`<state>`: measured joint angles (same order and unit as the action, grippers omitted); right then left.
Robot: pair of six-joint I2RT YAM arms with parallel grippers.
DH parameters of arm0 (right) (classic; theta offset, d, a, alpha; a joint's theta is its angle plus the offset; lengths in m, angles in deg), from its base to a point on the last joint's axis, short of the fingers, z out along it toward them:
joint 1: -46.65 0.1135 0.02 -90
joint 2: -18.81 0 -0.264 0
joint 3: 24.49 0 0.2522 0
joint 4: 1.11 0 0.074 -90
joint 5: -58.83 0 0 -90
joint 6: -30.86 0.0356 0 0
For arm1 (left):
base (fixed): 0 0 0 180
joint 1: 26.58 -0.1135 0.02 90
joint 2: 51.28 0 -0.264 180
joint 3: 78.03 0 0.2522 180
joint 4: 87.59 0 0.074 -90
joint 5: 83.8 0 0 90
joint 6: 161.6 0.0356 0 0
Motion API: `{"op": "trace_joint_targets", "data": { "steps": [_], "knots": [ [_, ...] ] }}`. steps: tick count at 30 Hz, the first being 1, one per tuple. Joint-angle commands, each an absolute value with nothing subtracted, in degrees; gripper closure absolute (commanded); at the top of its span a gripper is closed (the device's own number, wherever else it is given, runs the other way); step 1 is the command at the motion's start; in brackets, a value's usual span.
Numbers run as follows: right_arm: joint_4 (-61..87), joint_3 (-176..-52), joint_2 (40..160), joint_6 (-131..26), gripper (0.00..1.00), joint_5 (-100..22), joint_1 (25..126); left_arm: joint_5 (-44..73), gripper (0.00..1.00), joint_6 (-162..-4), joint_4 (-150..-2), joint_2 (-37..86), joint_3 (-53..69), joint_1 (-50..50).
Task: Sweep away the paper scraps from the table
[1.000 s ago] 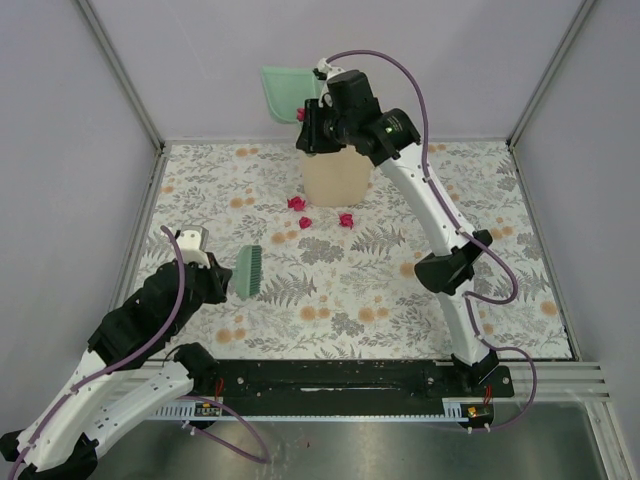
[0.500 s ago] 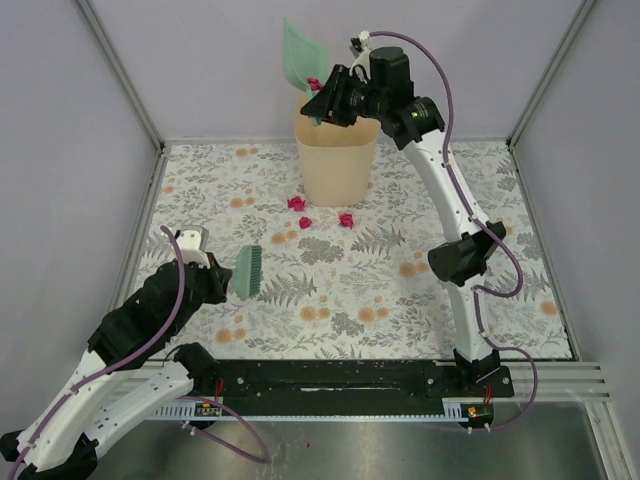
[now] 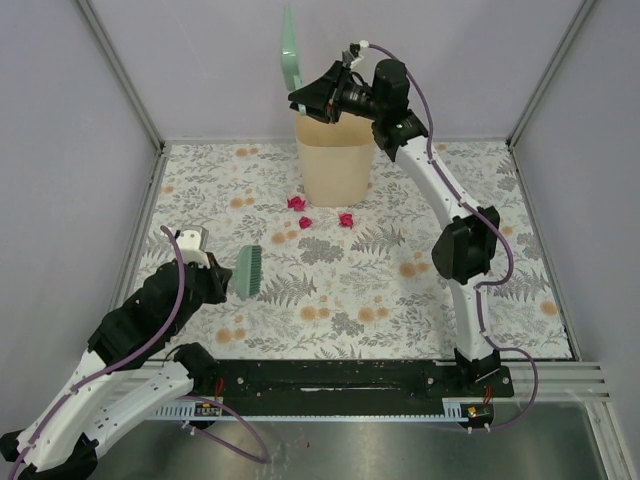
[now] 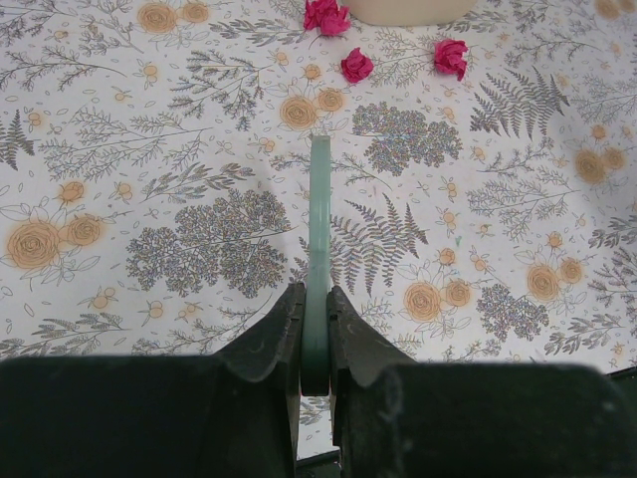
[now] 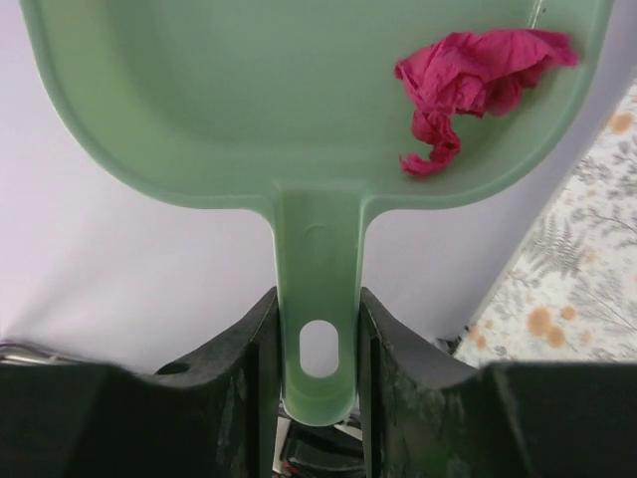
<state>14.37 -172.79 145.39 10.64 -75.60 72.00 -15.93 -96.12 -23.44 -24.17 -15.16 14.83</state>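
Three magenta paper scraps (image 3: 296, 203) (image 3: 305, 222) (image 3: 346, 219) lie on the floral table (image 3: 420, 300) just in front of the beige bin (image 3: 336, 160); they also show at the top of the left wrist view (image 4: 356, 65). My left gripper (image 3: 218, 280) is shut on the green brush (image 3: 249, 271), held well above the table's left; its handle shows edge-on (image 4: 318, 249). My right gripper (image 3: 305, 103) is shut on the handle of a green dustpan (image 3: 290, 48), raised and tilted over the bin. One scrap (image 5: 468, 80) lies in the pan (image 5: 249, 100).
Grey walls and metal rails (image 3: 135, 110) enclose the table. The bin stands at the back middle. A black mounting rail (image 3: 330, 378) runs along the near edge under the arm bases.
My right arm has lifted the dustpan and rolled it from flat to nearly edge-on above the bin. The left arm and brush have not moved.
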Motion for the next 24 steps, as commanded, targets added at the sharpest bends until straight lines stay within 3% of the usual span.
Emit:
{"op": "trace_joint_targets", "data": {
  "steps": [1, 9, 19, 24],
  "knots": [
    [-13.24, -167.11, 141.77, 29.86, 1.0, -78.55, 70.74, -16.47, 1.0, -96.65, -27.08, -24.57, -15.4, 14.73],
    [-37.07, -155.95, 141.51, 47.02, 1.0, -72.05, 68.98, -16.65, 1.0, -96.74, -27.08, -24.92, -15.31, 14.64],
    [-50.79, -151.19, 142.99, 58.62, 1.0, -66.77, 68.71, -16.65, 1.0, -96.74, -26.99, -24.48, -15.31, 14.73],
    [-49.14, -149.79, 140.81, 56.53, 1.0, -70.01, 68.8, -16.82, 1.0, -96.74, -26.99, -23.87, -15.4, 14.73]
  ]
}}
